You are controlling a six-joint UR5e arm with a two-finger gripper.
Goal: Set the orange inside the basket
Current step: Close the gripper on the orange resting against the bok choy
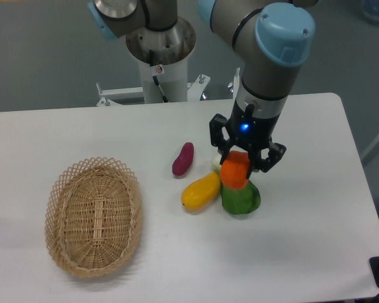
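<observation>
The orange [235, 172] is a small bright orange-red fruit held between the fingers of my gripper [240, 163], which is shut on it high above the green vegetable [240, 198]. The gripper points down over the cluster of produce right of the table's middle. The basket [93, 216], oval tan wicker with a lacy rim, sits empty at the front left, well to the left of the gripper.
A yellow-orange elongated fruit [200, 191] lies left of the green vegetable. A purple-red vegetable [182, 159] lies behind it. A small pale item [216, 163] peeks out beside the gripper. The robot's base column [159, 57] stands at the table's back edge.
</observation>
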